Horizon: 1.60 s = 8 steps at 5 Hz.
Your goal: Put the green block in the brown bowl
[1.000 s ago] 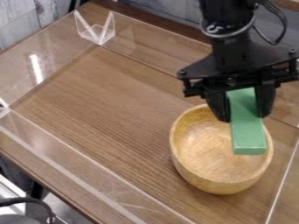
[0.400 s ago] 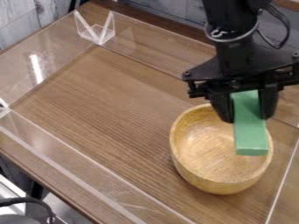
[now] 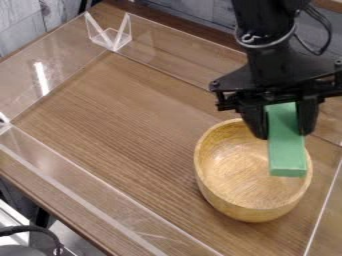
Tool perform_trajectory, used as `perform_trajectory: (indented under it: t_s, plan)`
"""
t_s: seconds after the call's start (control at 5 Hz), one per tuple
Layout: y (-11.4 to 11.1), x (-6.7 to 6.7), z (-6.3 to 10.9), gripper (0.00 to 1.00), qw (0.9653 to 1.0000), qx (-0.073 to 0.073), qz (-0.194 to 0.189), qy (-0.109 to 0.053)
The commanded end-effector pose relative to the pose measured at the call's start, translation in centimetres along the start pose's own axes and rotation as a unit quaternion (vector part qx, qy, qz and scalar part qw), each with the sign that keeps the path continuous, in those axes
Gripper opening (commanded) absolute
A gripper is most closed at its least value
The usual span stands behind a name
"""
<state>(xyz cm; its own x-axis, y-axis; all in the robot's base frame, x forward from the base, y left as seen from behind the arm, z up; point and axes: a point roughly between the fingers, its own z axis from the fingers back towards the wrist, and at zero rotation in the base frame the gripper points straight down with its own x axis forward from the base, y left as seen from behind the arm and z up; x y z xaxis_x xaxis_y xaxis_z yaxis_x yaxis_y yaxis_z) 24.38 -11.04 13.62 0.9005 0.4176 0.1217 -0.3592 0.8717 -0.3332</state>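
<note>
Above the brown bowl [image 3: 251,178], I have the tool [image 3: 286,112] closed on the green block [image 3: 286,142], slightly right of before; leftward, the tabletop [image 3: 107,130] gives open room.

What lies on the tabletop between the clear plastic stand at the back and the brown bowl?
Between the clear stand and the brown bowl, the camera view shows only bare wooden tabletop.

Layout: bowl [image 3: 241,199] on the wooden surface [image 3: 118,125], right of centre, toward the front; clear plastic stand [image 3: 110,32] on the same surface, behind and well to the left.
</note>
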Motion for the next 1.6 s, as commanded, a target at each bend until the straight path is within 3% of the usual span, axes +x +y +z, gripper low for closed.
perform_trajectory:
  t_s: [0.0,1.0,1.4]
  plan:
    - [-0.5,0.8,0.8,0.0,0.9997,-0.015,0.001,-0.018]
    - [-0.4,1.3,0.7,0.0,0.9994,-0.021,-0.007,-0.027]
    - [0.0,1.3,-0.5,0.0,0.9996,-0.018,-0.01,-0.021]
